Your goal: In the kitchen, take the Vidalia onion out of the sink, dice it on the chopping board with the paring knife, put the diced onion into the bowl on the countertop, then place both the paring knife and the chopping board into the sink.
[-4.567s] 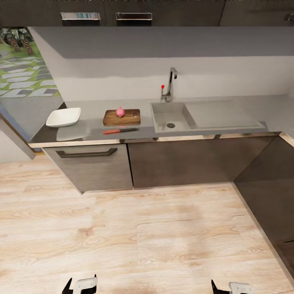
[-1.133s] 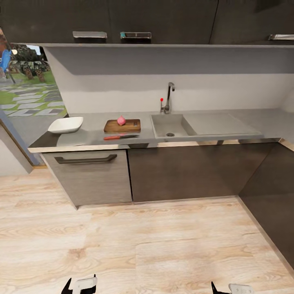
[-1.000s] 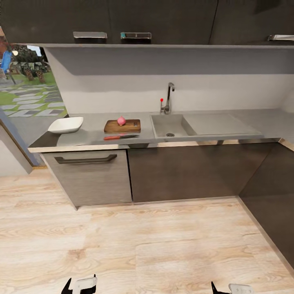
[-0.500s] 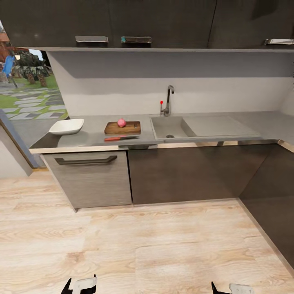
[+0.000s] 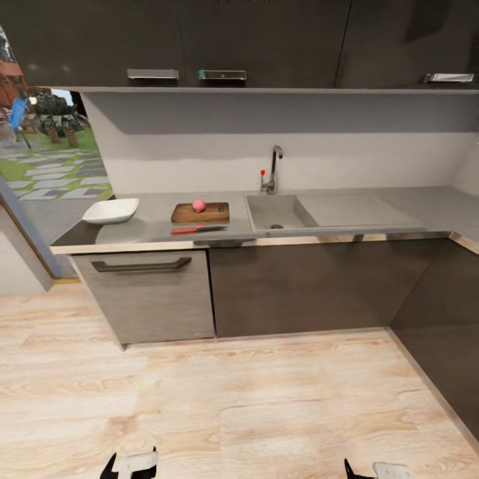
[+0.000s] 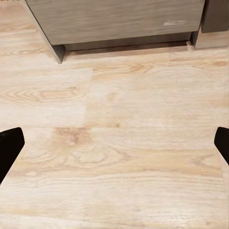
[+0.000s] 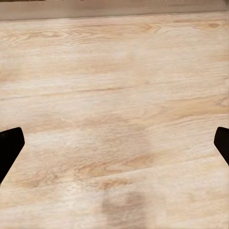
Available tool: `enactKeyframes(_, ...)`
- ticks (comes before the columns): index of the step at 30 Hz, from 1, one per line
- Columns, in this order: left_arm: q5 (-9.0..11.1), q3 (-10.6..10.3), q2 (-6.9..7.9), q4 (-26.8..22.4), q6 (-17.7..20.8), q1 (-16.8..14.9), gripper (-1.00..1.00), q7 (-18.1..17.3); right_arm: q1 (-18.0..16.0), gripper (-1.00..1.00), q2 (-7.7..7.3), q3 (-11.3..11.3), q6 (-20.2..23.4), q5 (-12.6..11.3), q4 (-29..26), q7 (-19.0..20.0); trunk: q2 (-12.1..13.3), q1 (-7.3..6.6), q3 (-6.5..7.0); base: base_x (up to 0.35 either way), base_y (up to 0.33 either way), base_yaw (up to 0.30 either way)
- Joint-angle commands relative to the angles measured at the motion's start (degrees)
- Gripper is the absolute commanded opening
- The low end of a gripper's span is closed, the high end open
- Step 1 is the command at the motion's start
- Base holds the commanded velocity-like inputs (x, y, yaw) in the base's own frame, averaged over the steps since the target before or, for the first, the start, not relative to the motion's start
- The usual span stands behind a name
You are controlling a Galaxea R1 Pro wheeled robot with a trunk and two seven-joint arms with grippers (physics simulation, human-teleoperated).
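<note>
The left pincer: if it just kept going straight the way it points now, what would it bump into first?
Most likely the wooden floor. The left pincer is open with nothing between its tips, and its camera looks down onto bare planks. The cabinet front lies farther ahead, though depth is hard to judge.

The head camera stands well back from the countertop (image 5: 153, 229), looking forward and slightly down, sink (image 5: 273, 213) toward 12 o'clock. Both wrist cameras face down at the wooden floor (image 6: 119, 143) from close by; the left one also catches the cabinet base (image 6: 119, 21), shared with the head view.
</note>
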Motion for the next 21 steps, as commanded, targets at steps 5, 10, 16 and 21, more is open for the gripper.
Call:
enactKeyframes(5,0.58,-0.5,-0.04,0.22,-0.32,-0.09,1.0,-0.07,-0.03,1.0,0.02,-0.03,-0.19,-0.3,0.04,0.17,-0.03,0.0,0.4,0.0,0.0,0.0)
enactKeyframes(10,0.58,-0.5,-0.04,0.22,-0.32,-0.09,1.0,-0.02,-0.03,1.0,-0.02,-0.07,-0.19,-0.3,0.04,0.15,-0.03,0.0,0.85,0.0,0.0,0.0)
enactKeyframes(16,0.58,-0.5,-0.04,0.22,-0.32,-0.09,1.0,-0.09,-0.03,1.0,0.0,-0.04,-0.19,-0.3,0.04,0.16,1.58,-0.88,2.1,0.0,0.0,0.0)
enactKeyframes(21,0.58,-0.5,-0.04,0.22,-0.32,-0.09,1.0,-0.1,-0.03,1.0,-0.01,-0.03,-0.19,-0.3,0.04,0.17,3.58,-1.98,3.45,0.0,0.0,0.0)
